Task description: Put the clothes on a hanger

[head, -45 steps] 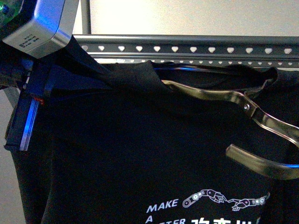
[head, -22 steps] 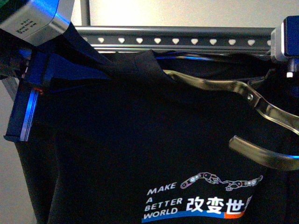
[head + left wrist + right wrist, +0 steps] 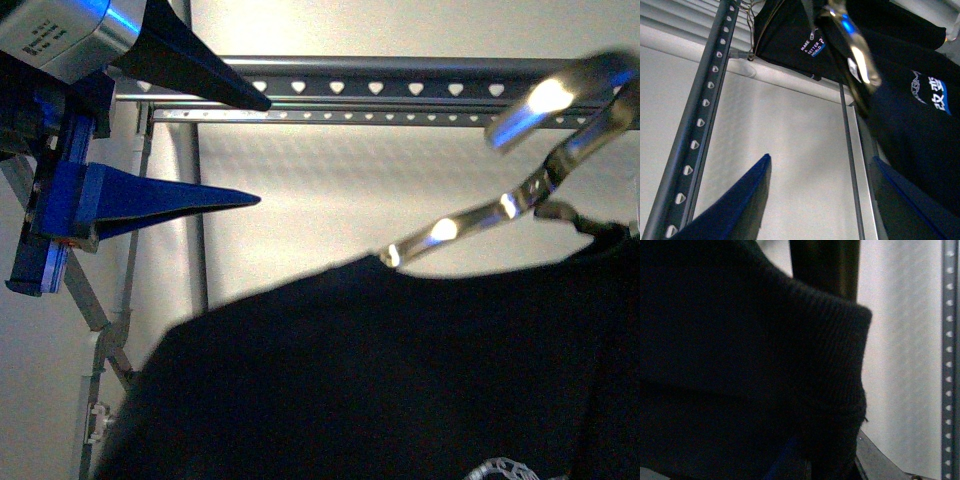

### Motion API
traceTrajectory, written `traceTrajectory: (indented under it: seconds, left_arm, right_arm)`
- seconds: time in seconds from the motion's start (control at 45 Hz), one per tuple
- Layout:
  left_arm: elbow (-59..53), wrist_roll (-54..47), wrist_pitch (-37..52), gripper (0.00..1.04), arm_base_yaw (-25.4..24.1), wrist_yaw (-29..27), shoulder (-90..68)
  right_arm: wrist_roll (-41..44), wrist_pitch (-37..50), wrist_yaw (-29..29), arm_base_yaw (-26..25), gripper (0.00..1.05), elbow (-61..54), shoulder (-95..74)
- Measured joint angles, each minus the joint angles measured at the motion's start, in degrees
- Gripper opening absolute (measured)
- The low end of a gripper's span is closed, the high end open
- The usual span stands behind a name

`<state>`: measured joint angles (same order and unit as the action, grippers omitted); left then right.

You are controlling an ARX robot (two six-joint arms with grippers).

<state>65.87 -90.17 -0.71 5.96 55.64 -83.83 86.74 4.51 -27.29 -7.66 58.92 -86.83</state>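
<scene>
The black T-shirt [image 3: 400, 380] hangs low across the front view, with only the top edge of its white print showing. A shiny metal clothes hanger [image 3: 470, 220] sticks up out of it toward the upper right. The grey drying rack rail [image 3: 400, 88] with heart-shaped holes runs across the top, behind and above the shirt. My left gripper [image 3: 258, 150] is open and empty at the upper left, clear of the cloth. In the left wrist view it [image 3: 821, 158] gapes between the rail [image 3: 700, 122] and the shirt [image 3: 920, 125]. Black shirt cloth [image 3: 740, 365] fills the right wrist view and hides the right gripper, which is shut on it.
The rack's crossed legs [image 3: 100, 310] stand at the lower left in front of a pale wall. A second thin rail [image 3: 400, 117] runs just under the top one. In the left wrist view more black printed cloth [image 3: 790, 35] hangs beyond the rail. The rail also shows at the right wrist view's edge [image 3: 950, 360].
My left gripper has let go of the shirt's shoulder and now stands open. The shirt has dropped away from the rail and hangs lower, with the metal hanger swung up to the right.
</scene>
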Motion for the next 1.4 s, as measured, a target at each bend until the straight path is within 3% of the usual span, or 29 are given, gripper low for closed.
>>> traceTrajectory:
  seconds: [0.178,0.222,0.289,0.333,0.422,0.511,0.556,0.711,0.822,1.0,1.222,1.4]
  left_arm:
    - [-0.9,2.4,2.8,0.90,0.2,-1.9,0.2]
    - [-5.0,16.5,18.3,1.00,0.2,-12.5,0.4]
    - [-5.8,41.6,32.3,0.98,-0.5,-24.8,-0.7]
    - [-4.3,55.4,34.3,0.98,-1.4,-31.7,-0.9]
    - [0.8,86.8,29.3,0.98,-4.5,-46.7,-0.9]
    - [1.3,104.2,27.5,0.98,-6.0,-49.6,-0.4]
    - [0.6,110.3,28.5,0.98,-6.4,-47.5,-0.1]
    - [-4.9,102.2,18.5,0.77,-6.1,-55.2,6.5]
    - [-13.0,95.6,21.5,0.61,-5.9,-55.5,11.9]
    - [-26.1,91.7,27.8,0.35,-5.9,-55.5,18.1]
    - [-38.0,90.9,32.7,0.03,-5.9,-55.6,23.7]
    - [-44.9,90.5,35.0,0.04,-5.9,-55.6,28.5]
  right_arm:
    - [-1.6,0.3,2.9,-0.7,0.09,-1.2,-2.3]
    - [-6.0,0.3,4.2,-0.8,0.09,-0.5,-2.7]
    - [-13.8,-2.2,4.5,-0.8,0.08,1.1,-2.4]
    - [-19.3,-3.5,4.4,-0.8,0.08,2.1,-1.9]
    - [-36.3,-9.2,4.7,-0.7,0.08,5.6,-0.9]
    - [-53.3,-17.9,5.2,-0.8,0.08,10.1,-0.1]
    - [-63.3,-21.3,3.5,-1.0,0.08,12.6,-0.1]
    - [-83.1,-22.5,1.5,-1.4,0.07,17.5,-0.4]
    - [-91.5,-19.9,0.3,-2.6,0.07,19.2,-0.5]
    - [-100.8,-19.8,0.1,-3.6,0.06,22.9,-1.1]
    - [-104.5,-23.5,3.1,-2.9,0.03,26.9,-4.8]
    - [-108.2,-24.2,7.7,-1.6,0.03,29.8,-9.3]
